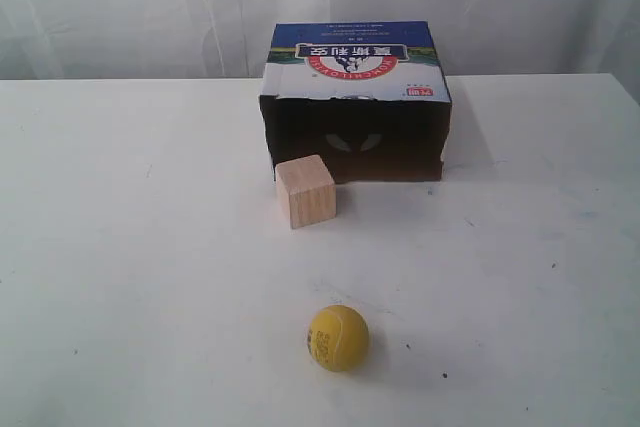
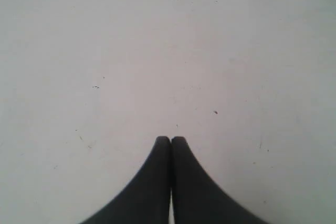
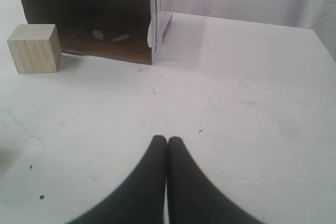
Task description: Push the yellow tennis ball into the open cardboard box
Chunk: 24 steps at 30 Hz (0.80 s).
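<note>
The yellow tennis ball (image 1: pixel 338 338) lies near the front of the white table, dark print facing left. Behind it stands the open cardboard box (image 1: pixel 355 97), its blue-and-white printed top up and its dark opening facing the ball; the right wrist view shows the same box (image 3: pixel 89 19). Neither arm shows in the exterior view. My left gripper (image 2: pixel 170 139) is shut over bare table, nothing between its tips. My right gripper (image 3: pixel 167 139) is also shut and empty, some way in front of the box. No wrist view shows the ball.
A pale wooden cube (image 1: pixel 305 190) stands just in front of the box's left part, between ball and opening; it also shows in the right wrist view (image 3: pixel 35 48). A white curtain hangs behind the table (image 1: pixel 120 247).
</note>
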Tool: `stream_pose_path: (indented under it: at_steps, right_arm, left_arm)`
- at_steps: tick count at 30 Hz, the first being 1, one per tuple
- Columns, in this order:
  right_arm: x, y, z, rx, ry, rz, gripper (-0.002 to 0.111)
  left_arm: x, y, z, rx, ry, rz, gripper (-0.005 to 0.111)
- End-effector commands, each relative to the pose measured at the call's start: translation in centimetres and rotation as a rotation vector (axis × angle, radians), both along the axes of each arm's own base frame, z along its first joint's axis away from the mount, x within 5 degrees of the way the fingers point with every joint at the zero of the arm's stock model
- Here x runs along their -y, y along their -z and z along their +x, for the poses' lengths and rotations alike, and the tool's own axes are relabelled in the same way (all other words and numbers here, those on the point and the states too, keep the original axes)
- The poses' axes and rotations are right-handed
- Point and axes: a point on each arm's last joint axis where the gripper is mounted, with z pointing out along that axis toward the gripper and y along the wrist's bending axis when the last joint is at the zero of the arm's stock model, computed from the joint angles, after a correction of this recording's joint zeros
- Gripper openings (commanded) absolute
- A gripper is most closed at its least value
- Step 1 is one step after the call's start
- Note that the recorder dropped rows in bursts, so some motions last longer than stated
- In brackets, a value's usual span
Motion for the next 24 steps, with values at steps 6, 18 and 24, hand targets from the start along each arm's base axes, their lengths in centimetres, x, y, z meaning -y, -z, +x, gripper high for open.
stream_pose_path:
  at_steps: [6, 18, 24]
  right_arm:
    - [0.0, 0.2, 0.0, 0.001, 0.008, 0.005, 0.0]
    - [0.0, 0.1, 0.0, 0.009, 0.006, 0.012, 0.0]
    - [0.1, -6.1, -0.8, 0.219, 0.003, 0.083, 0.0]
  left_arm:
    - [0.0, 0.2, -0.1, -0.011, 0.004, 0.009, 0.0]
    - [0.0, 0.2, -0.1, -0.011, 0.004, 0.009, 0.0]
    - [0.0, 0.2, -0.1, -0.011, 0.004, 0.009, 0.0]
